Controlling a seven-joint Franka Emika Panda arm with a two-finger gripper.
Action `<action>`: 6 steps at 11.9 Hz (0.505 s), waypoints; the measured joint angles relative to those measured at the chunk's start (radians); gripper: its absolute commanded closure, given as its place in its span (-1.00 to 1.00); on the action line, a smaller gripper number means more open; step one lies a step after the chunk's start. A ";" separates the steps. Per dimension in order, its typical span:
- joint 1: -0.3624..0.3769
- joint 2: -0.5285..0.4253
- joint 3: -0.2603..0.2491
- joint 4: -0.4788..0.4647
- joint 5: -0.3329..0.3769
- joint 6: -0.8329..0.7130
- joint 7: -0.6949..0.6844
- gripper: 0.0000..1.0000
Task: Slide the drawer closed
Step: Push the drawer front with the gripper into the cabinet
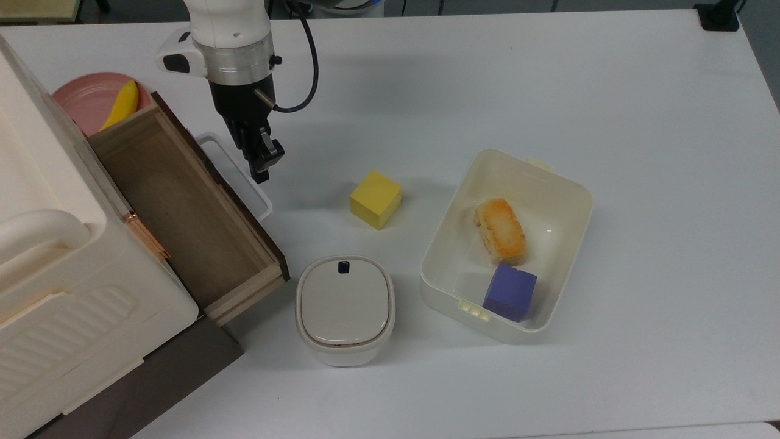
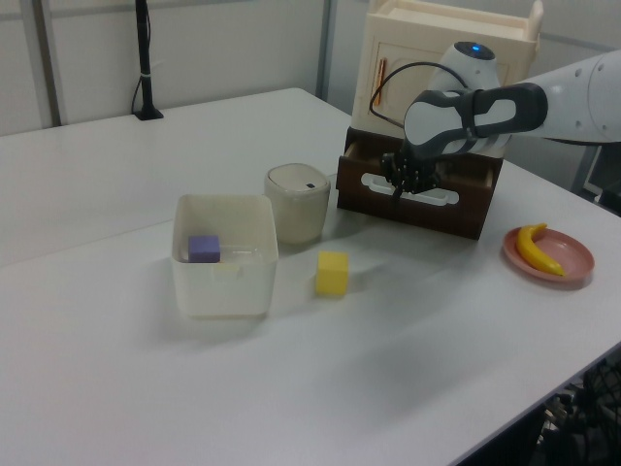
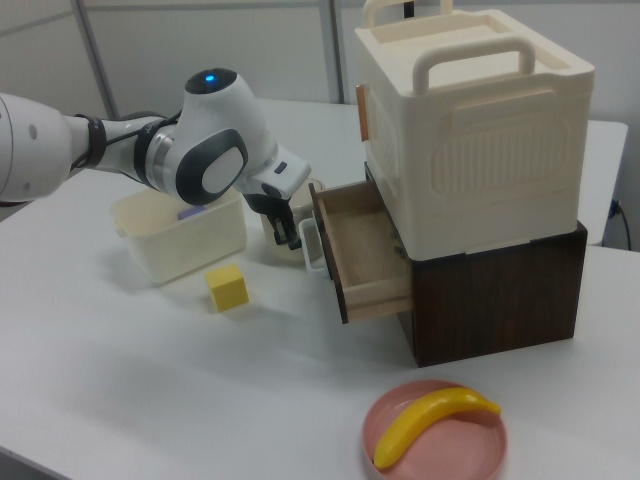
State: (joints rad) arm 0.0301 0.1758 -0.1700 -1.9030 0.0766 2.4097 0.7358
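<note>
The drawer (image 1: pixel 183 207) is a light-wood box that sticks out open and empty from the cream cabinet (image 1: pixel 49 292). It has a dark brown front panel and a white loop handle (image 1: pixel 234 174). My gripper (image 1: pixel 261 167) hangs shut, fingers pointing down, right against the outer side of the handle near the middle of the front. In the left view the gripper (image 2: pixel 406 186) sits in front of the drawer's dark panel (image 2: pixel 427 216). In the right view the gripper (image 3: pixel 285 228) is level with the drawer (image 3: pixel 365 250) front.
A yellow cube (image 1: pixel 376 199) lies on the top view's right of the gripper. A lidded white container (image 1: pixel 345 308) stands close to the drawer's near corner. A cream tub (image 1: pixel 570 256) holds bread (image 1: pixel 500 230) and a purple cube (image 1: pixel 510 292). A pink plate (image 1: pixel 85 97) carries a banana (image 1: pixel 120 103).
</note>
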 measured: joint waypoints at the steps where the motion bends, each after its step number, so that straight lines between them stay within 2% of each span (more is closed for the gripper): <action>1: -0.003 0.001 0.000 0.006 0.000 0.000 0.001 1.00; 6: -0.047 0.053 0.000 0.075 0.000 0.000 0.001 1.00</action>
State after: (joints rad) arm -0.0172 0.2287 -0.1704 -1.8279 0.0769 2.4097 0.7371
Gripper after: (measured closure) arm 0.991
